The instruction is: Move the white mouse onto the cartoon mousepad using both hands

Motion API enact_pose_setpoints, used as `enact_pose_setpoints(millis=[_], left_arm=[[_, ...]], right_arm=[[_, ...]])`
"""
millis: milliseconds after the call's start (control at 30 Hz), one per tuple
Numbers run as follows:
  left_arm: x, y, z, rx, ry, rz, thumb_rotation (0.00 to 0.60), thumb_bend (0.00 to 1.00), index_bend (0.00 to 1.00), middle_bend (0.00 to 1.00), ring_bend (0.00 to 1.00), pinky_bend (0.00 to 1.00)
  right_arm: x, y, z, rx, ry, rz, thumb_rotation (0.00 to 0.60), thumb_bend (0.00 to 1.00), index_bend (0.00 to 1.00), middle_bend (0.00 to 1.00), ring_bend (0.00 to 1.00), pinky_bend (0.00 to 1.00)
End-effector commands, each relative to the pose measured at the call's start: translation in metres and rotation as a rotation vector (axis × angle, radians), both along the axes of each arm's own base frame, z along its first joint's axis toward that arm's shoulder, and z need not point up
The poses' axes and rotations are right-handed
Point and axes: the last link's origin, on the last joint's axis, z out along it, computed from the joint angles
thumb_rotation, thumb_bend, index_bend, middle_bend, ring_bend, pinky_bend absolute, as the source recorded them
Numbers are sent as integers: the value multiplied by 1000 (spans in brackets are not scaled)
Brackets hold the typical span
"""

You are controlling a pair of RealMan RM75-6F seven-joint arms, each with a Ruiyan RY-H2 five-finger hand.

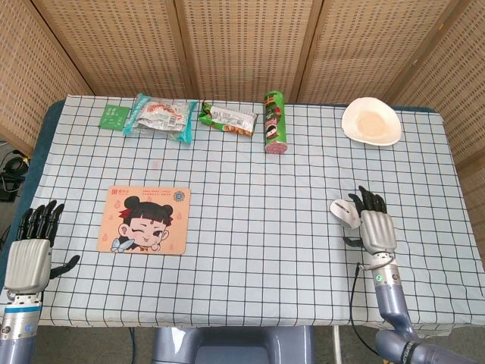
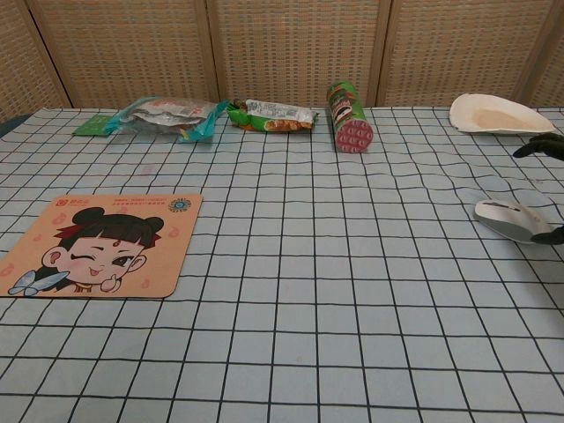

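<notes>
Right hand [image 1: 376,229], fingers spread, sits just beside the mouse [image 1: 345,213]; left hand [image 1: 30,249], open, hangs off the table's left edge, near the mousepad [image 1: 145,221].

Right hand [image 1: 377,230] spread open just beside the mouse [image 1: 345,213]; left hand [image 1: 30,251] open at the worktop [image 1: 250,250] edge, mousepad [image 1: 145,220] nearby

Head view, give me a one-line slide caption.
Right hand reaches beside the white mouse; cartoon mousepad waits across the table.
</notes>
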Motion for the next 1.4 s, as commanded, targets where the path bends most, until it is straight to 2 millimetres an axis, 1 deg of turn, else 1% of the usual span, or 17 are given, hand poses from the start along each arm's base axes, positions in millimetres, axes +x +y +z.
enact_pose_setpoints(millis=[33, 467, 633, 767, 933, 1033, 1100, 1167, 1267, 1400], left_arm=[[0, 0, 1, 5, -1, -2, 600, 32, 0, 0, 0, 0], [0, 2, 3, 17, 6, 2, 600, 33, 0, 0, 0, 0], [0, 3, 4, 29, 9, 0, 600, 32, 0, 0, 0, 0], [0, 3, 5, 32, 8, -1, 600, 32, 0, 0, 0, 0], [1, 3, 6, 31, 4, -2, 600, 32, 0, 0, 0, 0], [1, 3, 6, 26, 5, -3, 600, 32, 0, 0, 0, 0], [1, 3, 5, 24, 4, -3, 600, 32, 0, 0, 0, 0], [1, 2, 5, 22, 4, -2, 600, 32, 0, 0, 0, 0], [1, 2, 5, 22, 4, -3, 600, 32, 0, 0, 0, 0], [2, 2, 6, 21, 0, -6, 600, 32, 0, 0, 0, 0]], right_arm=[[0, -15, -11, -7, -4, -17, 600, 113, 154, 0, 0, 0], [-13, -35, -27, -23, -18, -52, 600, 113, 150, 0, 0, 0], [-15, -45, -30, -31, -20, -59, 600, 113, 150, 0, 0, 0], [-17, -48, -32, -29, -13, -65, 600, 117, 150, 0, 0, 0], [-22, -54, -34, -23, 17, -91, 600, 150, 182, 1, 0, 0], [-24, -57, -32, -32, 33, -102, 600, 178, 234, 28, 0, 0], [-24, -58, -32, -39, 38, -107, 600, 198, 286, 64, 0, 0], [-26, -58, -32, -42, 48, -115, 600, 214, 340, 123, 11, 5], [-28, -59, -32, -36, 61, -125, 600, 218, 354, 163, 31, 12], [-32, -60, -33, -20, 81, -142, 600, 218, 327, 162, 32, 11]])
